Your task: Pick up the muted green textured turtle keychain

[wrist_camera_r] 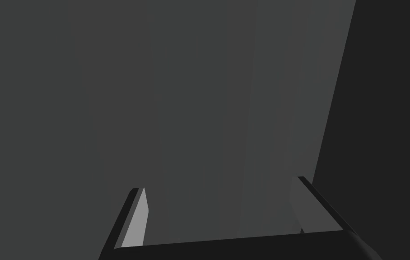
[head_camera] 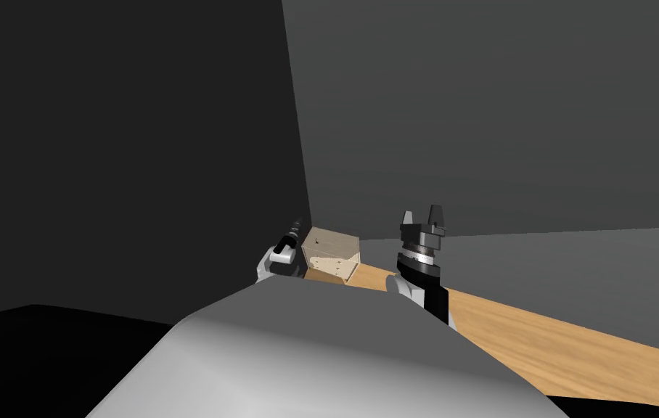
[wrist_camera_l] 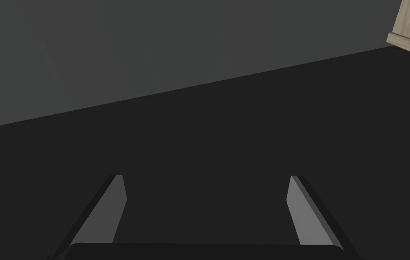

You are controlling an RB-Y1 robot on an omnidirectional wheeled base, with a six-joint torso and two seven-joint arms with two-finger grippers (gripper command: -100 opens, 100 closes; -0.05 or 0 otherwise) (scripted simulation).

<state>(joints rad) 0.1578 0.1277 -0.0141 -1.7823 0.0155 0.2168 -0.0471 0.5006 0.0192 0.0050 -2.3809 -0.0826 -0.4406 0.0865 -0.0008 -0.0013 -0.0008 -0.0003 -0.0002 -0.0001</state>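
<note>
A: Where is the turtle keychain?
B: I cannot tell from here, so I judge the step in hand is finding it. Best to turn slowly and check the floor and the small wooden box at centre frame before any reach

A: And the hands?
B: The left gripper is spread wide and holds nothing; in the head view it sits centre-left, just beside the box. The right gripper is spread and empty too, raised at centre

A: The room?
B: A wooden surface runs to the lower right. A dark wall takes the left and a grey wall the upper right, meeting behind the box
</note>
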